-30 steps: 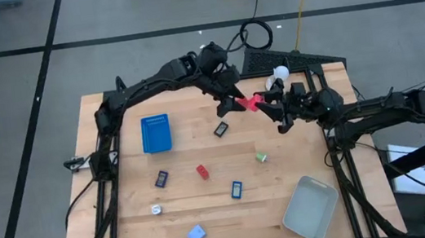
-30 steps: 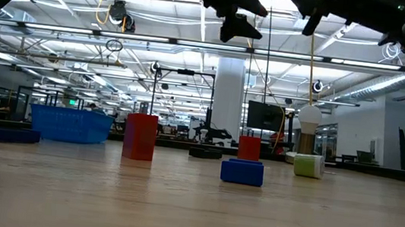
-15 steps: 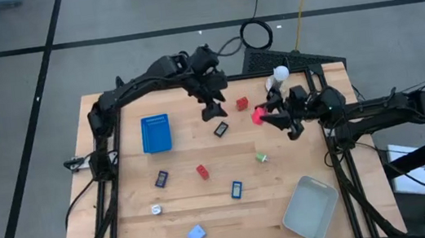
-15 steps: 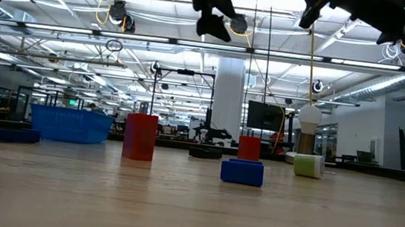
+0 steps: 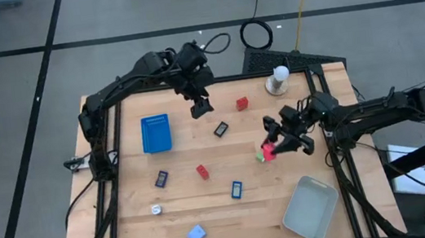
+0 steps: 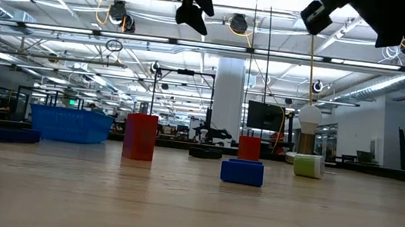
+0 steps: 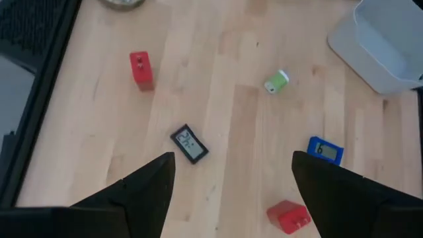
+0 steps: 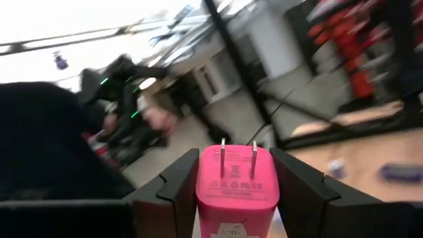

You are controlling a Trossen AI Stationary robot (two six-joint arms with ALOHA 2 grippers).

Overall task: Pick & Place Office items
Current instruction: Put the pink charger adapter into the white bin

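A pink plug block [image 8: 234,182] with two metal prongs sits in my right gripper [image 5: 268,143], above the table's right middle and over a green piece [image 5: 260,159]. My left gripper [image 5: 200,104] hangs open over the far middle of the table, holding nothing; its wrist view looks down between its fingers [image 7: 158,192] at a red block [image 7: 141,69] and a black piece [image 7: 190,143] on the wood. Other small items lie flat on the table: a red one [image 5: 202,170], blue ones [image 5: 236,188] and a silvery-white one [image 5: 157,210]. My right gripper pinches the pink plug block by its two flat sides [image 8: 203,188] between the two fingers [image 8: 173,192]. The fingers come roughly level from the table's right side. The prongs [image 8: 238,151] point away from the gripper. The block is lifted clear of the table.
A blue box [image 5: 156,133] stands at the left middle. A translucent tray [image 5: 310,207] sits at the near right corner, and a white knob-topped stand [image 5: 277,80] at the far right. A light blue piece [image 5: 196,234] lies near the front edge.
Both grippers met at the pink block a second ago. My left gripper has drawn back from it toward the table's far left, turning. My right gripper has kept the block, rolled its wrist and carried it toward the near edge, over the green piece.
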